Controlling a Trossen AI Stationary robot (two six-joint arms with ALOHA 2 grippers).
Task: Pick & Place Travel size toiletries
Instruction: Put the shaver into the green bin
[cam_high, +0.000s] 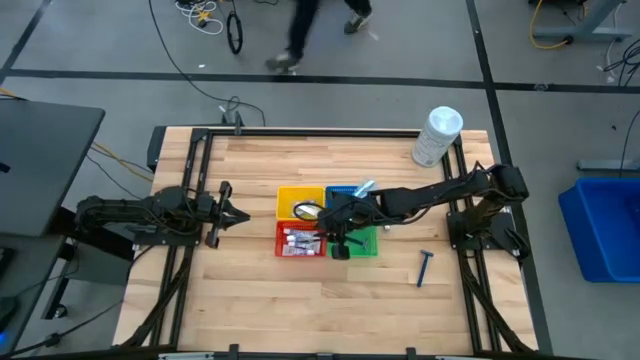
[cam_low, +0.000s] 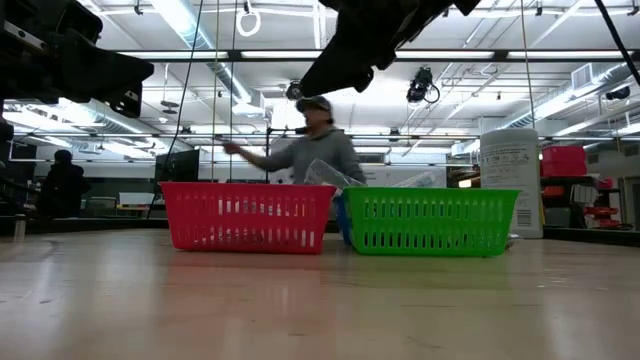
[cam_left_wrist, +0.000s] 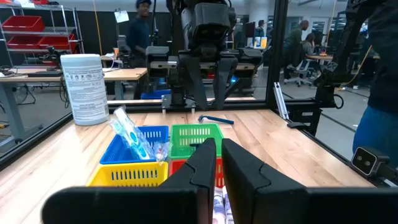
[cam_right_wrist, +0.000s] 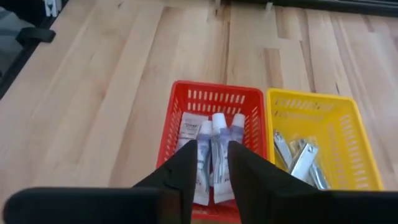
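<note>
Several white tubes already crowd the red basket under your right gripper, fingers slightly apart and empty; descending carelessly could jam against them.

A: How do the two arms look?

B: Both are dark, almost black, made of long thin links with rounded joints. Each sits on a black frame base.

A: And the end effectors?

B: The left end effector has two matte black fingers, flat and broad, tapering to the tips. The right end effector has the same form.
</note>
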